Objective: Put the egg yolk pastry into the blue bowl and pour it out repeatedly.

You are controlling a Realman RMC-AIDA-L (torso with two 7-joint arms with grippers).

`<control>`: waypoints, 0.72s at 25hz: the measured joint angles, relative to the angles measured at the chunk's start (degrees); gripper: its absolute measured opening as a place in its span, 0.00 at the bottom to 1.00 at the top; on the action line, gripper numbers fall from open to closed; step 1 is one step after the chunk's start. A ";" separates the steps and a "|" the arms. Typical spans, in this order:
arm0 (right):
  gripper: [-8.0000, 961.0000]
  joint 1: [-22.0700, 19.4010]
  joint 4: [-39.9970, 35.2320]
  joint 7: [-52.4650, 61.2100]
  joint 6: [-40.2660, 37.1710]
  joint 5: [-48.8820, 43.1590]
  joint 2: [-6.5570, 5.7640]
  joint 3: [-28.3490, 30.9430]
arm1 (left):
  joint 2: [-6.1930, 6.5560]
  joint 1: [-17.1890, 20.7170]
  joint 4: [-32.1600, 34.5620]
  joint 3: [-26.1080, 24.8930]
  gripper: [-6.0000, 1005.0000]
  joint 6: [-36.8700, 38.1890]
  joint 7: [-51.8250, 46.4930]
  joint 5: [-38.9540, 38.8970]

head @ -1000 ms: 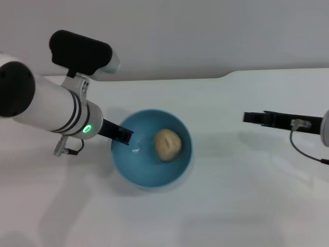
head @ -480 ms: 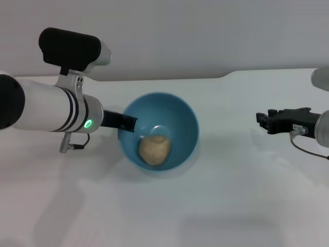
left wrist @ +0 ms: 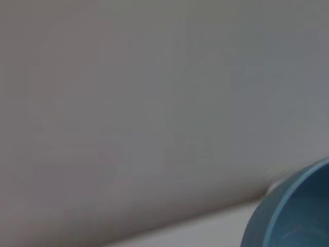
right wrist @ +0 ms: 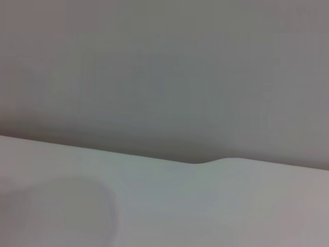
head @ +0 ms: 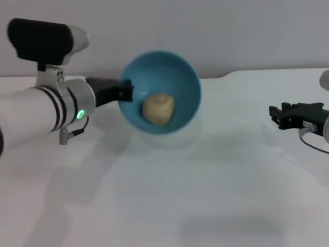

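Observation:
In the head view my left gripper (head: 125,92) is shut on the left rim of the blue bowl (head: 182,87), which hangs above the white table, tipped so its opening faces the camera. The pale tan egg yolk pastry (head: 158,109) rests on the bowl's lower inner wall. The left wrist view catches only an edge of the blue bowl (left wrist: 293,216). Far to the right, my right gripper (head: 275,115) stays low over the table, away from the bowl.
The white table (head: 205,195) stretches below the bowl, with the bowl's soft shadow (head: 169,136) on it. A grey wall stands behind. The table's back edge has a step (right wrist: 216,160) near the right.
The left gripper has lifted the bowl off the table and tilted it further toward the camera. The pastry slid along the inner wall. The right gripper drew back to the right.

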 joint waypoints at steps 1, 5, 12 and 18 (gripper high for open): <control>0.26 -0.18 -0.06 0.00 -0.22 0.00 0.02 0.03 | 0.01 1.53 0.16 1.11 0.00 4.24 0.00 0.15; 0.26 -1.01 -0.39 0.05 -0.73 0.30 0.05 0.06 | 0.14 7.35 -1.66 8.04 0.00 22.96 0.00 1.16; 0.26 -1.52 -1.51 0.39 -0.56 3.31 0.07 0.35 | 0.06 11.19 -14.12 19.15 0.00 56.91 -0.38 5.31; 0.26 -1.69 -2.11 -1.55 -0.72 6.36 0.05 0.71 | -0.54 7.19 -29.48 25.63 0.00 79.14 -0.61 4.90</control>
